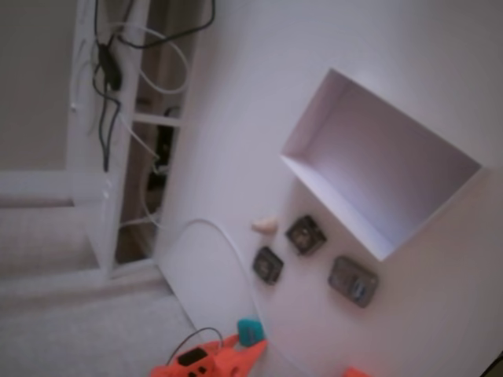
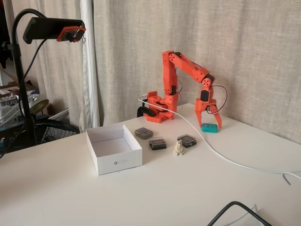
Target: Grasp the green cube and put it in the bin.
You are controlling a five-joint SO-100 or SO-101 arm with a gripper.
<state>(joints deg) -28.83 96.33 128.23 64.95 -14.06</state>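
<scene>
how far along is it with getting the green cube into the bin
Early stage. Done: the arm has reached the green cube, with the gripper lowered over it and its fingers open on either side. Next: closing on the cube, which sits on the table. Left: lift and carry it to the bin, which looks empty.

White table [image 2: 70, 188] with bin [image 2: 115, 162], green cube [image 2: 209, 127]

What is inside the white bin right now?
Nothing visible: the bin shows a bare white floor in both fixed views. The green cube sits on the table beneath the claw.
</scene>
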